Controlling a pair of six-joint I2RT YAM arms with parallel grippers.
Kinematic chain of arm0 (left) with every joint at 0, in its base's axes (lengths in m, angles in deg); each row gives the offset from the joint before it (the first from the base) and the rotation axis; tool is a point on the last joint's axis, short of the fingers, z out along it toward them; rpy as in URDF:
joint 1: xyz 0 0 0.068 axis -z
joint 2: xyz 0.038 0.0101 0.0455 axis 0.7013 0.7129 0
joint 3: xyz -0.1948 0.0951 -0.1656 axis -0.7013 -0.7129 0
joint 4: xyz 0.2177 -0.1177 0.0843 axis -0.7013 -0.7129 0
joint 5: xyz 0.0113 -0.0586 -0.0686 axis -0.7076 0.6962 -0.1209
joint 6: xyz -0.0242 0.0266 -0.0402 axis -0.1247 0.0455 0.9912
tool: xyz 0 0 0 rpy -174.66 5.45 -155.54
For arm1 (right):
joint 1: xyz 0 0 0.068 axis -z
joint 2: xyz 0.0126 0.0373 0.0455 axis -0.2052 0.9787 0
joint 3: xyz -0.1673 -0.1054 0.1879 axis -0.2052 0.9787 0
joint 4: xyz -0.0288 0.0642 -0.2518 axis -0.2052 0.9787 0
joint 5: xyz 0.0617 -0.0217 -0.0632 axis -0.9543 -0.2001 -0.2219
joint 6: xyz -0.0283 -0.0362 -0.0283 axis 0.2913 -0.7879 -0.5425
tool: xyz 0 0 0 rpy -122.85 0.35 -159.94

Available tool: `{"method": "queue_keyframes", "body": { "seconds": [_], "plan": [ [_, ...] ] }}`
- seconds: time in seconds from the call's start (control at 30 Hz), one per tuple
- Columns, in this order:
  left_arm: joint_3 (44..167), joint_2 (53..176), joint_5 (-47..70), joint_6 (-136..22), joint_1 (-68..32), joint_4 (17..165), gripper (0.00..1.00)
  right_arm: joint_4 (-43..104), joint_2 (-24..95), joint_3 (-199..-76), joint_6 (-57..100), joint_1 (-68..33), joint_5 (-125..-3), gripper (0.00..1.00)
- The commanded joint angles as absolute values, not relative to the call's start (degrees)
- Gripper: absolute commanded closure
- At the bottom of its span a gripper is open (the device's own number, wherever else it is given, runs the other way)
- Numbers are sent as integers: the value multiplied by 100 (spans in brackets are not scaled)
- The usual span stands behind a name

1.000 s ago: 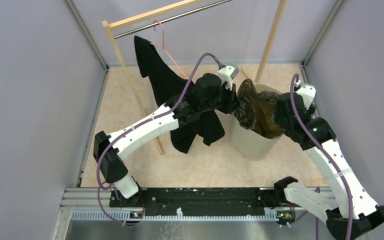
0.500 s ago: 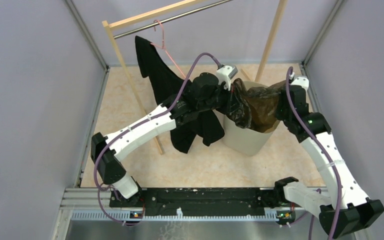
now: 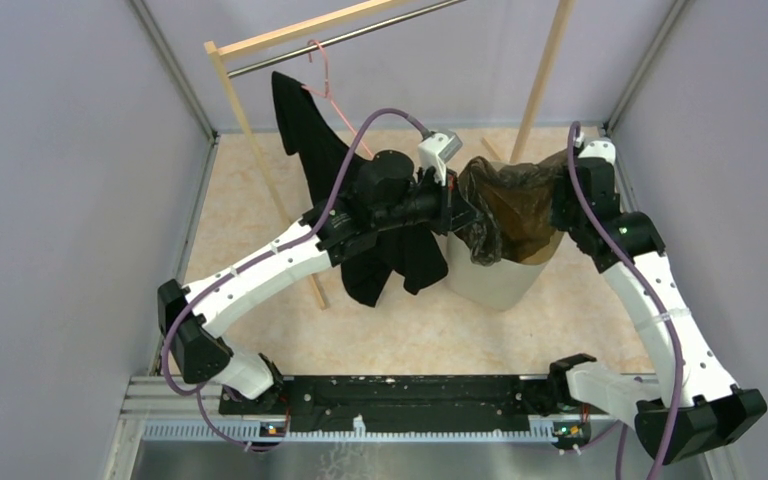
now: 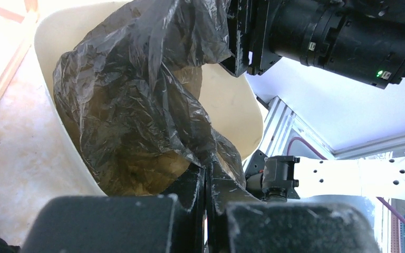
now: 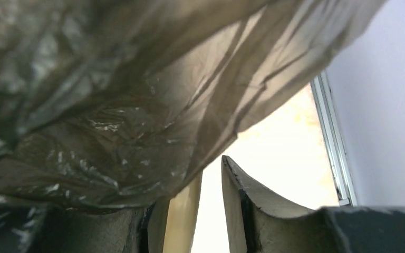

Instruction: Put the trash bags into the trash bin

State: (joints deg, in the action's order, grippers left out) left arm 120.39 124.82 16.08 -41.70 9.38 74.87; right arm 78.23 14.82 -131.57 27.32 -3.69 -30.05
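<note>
The translucent brown-grey trash bag point(image 3: 520, 205) is stretched over the mouth of the cream trash bin point(image 3: 500, 285) between my two grippers. My left gripper point(image 3: 463, 208) is at the bin's left rim, shut on the bag's edge. In the left wrist view the film point(image 4: 137, 95) is pinched between the closed fingers point(image 4: 206, 176) and hangs inside the bin point(image 4: 227, 100). My right gripper point(image 3: 560, 190) is at the bin's far right rim. In the right wrist view its jaws point(image 5: 190, 184) stand apart. The bag point(image 5: 111, 105) drapes over its left finger, and the right finger point(image 5: 258, 211) is bare.
A wooden clothes rack point(image 3: 260, 180) stands behind and left of the bin, its right post point(image 3: 545, 70) just behind the bin. A black T-shirt point(image 3: 330, 170) on a pink hanger point(image 3: 325, 80) hangs beside my left arm. Grey walls enclose the floor on the left, right and back.
The bag was bunched above the bin; it is now spread wider across the bin's mouth. My left gripper has risen a little and my right gripper has moved back toward the far right rim.
</note>
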Motion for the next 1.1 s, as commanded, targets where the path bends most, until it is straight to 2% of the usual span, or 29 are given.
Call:
{"method": "queue_keyframes", "body": {
  "seconds": [0.0, 0.07, 0.23, 0.5, 0.63, 0.77, 0.87, 0.93, 1.07],
  "plan": [
    [11925, 12378, 1823, -4052, 908, 7803, 100, 7927, 1547, -13287, 2709, -293, -3045, 65],
    [11936, 12399, 1859, -4035, 908, 7792, 100, 8010, 1569, -13243, 2815, -286, -2904, 77],
    [12018, 12461, 2013, -3975, 908, 7821, 100, 7951, 1338, -13110, 2248, -111, -2791, 100],
    [12283, 12549, 2292, -4009, 908, 7707, 100, 7651, 1036, -12786, 1311, -99, -2923, 100],
    [12402, 12624, 2523, -4009, 908, 7597, 100, 8008, 1407, -13202, 1876, -99, -2977, 100],
    [12464, 12565, 2364, -4191, 908, 7419, 100, 8882, 1606, -13864, 2625, -99, -3393, 62],
    [12394, 12456, 2174, -4284, 908, 7376, 100, 9091, 1121, -14008, 2798, -104, -4241, 42],
    [12416, 12437, 2153, -4313, 908, 7347, 100, 9277, 860, -14225, 2842, -103, -4858, 34],
    [12452, 12403, 2145, -4386, 908, 7350, 100, 9505, 800, -14667, 2858, -108, -6786, 32]
  ]
}}
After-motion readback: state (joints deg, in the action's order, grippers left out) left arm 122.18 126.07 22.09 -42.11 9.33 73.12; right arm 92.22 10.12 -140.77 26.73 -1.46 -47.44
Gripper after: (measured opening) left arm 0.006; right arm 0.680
